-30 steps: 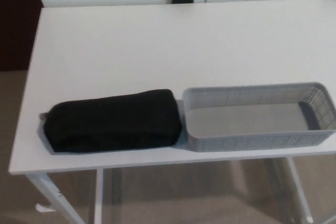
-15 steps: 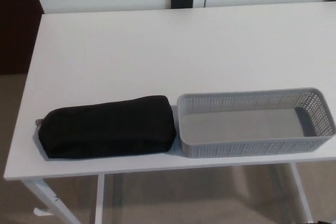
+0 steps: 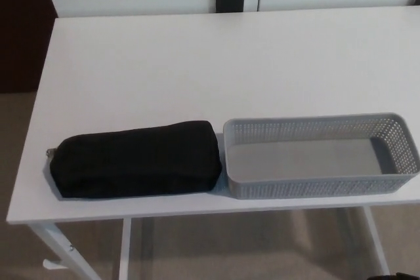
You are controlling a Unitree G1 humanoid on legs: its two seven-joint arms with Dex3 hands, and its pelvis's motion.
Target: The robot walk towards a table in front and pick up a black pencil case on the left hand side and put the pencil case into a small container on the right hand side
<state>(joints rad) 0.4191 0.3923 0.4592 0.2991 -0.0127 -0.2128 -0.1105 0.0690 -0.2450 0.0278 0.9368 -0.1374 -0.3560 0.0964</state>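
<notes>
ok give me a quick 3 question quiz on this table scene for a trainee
1. True or false: the black pencil case already lies inside the grey basket.
2. What does the basket hold? A) the pencil case B) nothing C) a pen
3. Fill in: on the white table, the pencil case lies to the basket's ____ in the picture.

Key: 1 false; 2 B; 3 left. Neither robot hand shows.

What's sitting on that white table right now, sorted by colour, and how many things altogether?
Black: 1, the pencil case
Grey: 1, the basket, with nothing in it
Total: 2 things on the table
</notes>
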